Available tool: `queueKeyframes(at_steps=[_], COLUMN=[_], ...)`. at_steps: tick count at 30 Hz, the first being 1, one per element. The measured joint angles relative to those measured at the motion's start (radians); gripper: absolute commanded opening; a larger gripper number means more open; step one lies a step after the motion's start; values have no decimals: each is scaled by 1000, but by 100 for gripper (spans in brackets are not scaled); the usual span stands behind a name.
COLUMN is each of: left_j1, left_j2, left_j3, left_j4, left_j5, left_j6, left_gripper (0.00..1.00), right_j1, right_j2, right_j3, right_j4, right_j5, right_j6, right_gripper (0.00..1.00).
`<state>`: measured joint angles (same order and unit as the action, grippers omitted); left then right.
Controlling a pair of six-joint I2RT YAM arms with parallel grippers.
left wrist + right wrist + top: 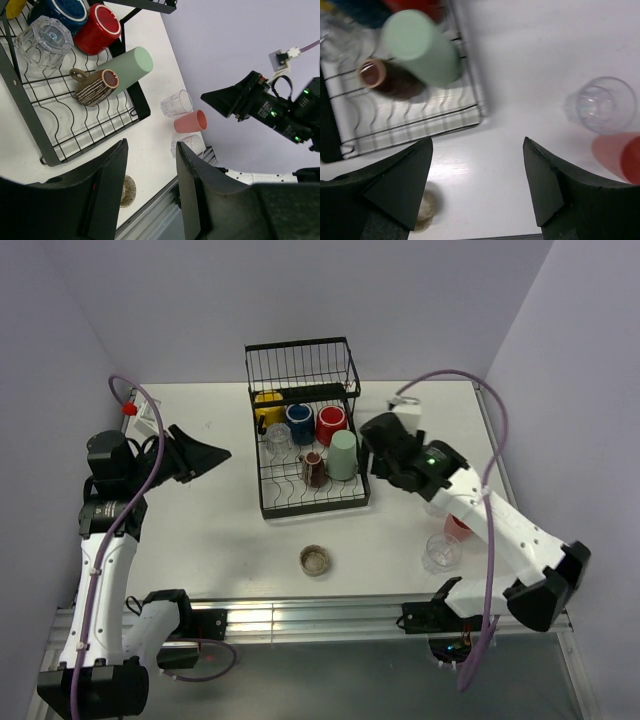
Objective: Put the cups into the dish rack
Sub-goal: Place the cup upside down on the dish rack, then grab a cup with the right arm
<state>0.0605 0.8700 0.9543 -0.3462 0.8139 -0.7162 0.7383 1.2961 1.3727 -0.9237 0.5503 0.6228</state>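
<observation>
I find the left gripper [151,150] and right gripper [477,150] both parted, empty. The black wire dish rack [300,365] holds a smooth cylindrical green tumbler [125,67] touching a ribbed brown mug [95,87].

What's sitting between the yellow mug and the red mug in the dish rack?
The navy mug sits between the yellow mug and the red mug, at the far end of the dish rack. The top view shows this.
</observation>
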Motion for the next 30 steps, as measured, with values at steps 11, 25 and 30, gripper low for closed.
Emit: queueKeyframes(at_steps=[11,25,30], left_j1=[0,0,0], left_j2=[-39,-40,-39], left_j3=[-24,-59,-63], left_j4=[12,24,23], left_j5=[5,11,11], left_j6=[-2,-2,0], left_gripper=[50,49,49], right_j1=[-425,-571,-608], right_j2=[-130,50,116], right_j3=[-218,-338,-347], right_j4=[1,170,221], right_j5=[-105,-210,-213], right_j6=[-16,-40,-45], right_gripper=[67,63,62])
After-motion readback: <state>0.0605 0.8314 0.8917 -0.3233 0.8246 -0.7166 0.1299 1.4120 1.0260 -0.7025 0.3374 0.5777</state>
